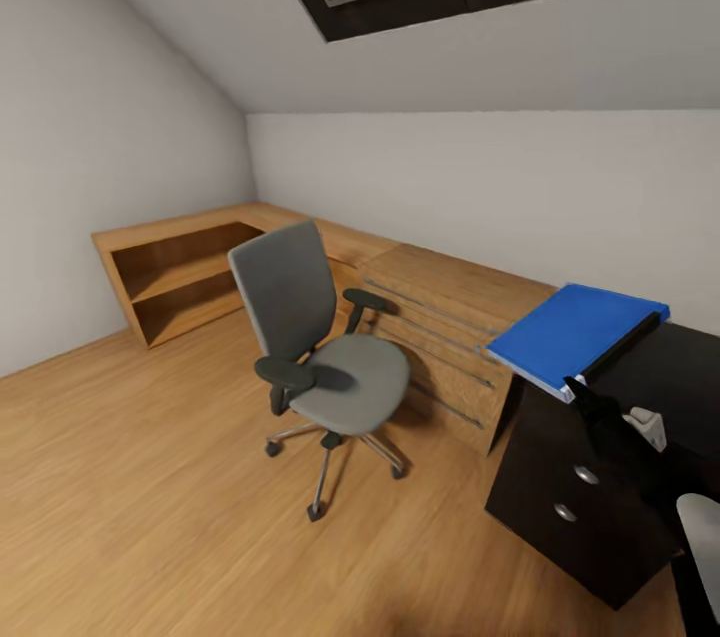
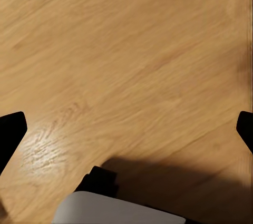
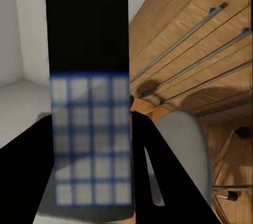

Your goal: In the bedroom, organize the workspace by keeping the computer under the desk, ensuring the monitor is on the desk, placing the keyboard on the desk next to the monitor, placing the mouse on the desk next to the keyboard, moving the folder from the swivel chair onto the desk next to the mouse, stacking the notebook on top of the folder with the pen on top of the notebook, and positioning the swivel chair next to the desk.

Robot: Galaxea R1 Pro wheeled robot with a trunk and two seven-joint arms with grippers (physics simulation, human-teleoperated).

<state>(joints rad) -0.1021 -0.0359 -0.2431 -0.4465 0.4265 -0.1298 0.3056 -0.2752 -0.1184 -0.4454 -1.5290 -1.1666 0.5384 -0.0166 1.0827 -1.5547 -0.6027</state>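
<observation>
A blue folder [image 1: 572, 327] with a black spine hangs tilted over the near corner of the dark desk [image 1: 690, 362], at the right of the head view. My right gripper [image 1: 578, 387] is shut on the folder's lower edge. In the right wrist view the folder's spine [image 3: 89, 50] with its blue grid label stands between my fingers [image 3: 158, 182]. The grey swivel chair [image 1: 330, 357] stands on the floor left of the desk, its seat bare; it is also in the right wrist view [image 3: 182, 145]. My left gripper [image 2: 126, 129] is open above the bare wooden floor.
A light wooden drawer unit [image 1: 440, 327] stands between the chair and the desk, along the wall. An open wooden shelf [image 1: 180, 277] fills the far left corner. The desk has dark drawers [image 1: 570, 487] facing me. Wide wooden floor [image 1: 150, 497] lies at the left.
</observation>
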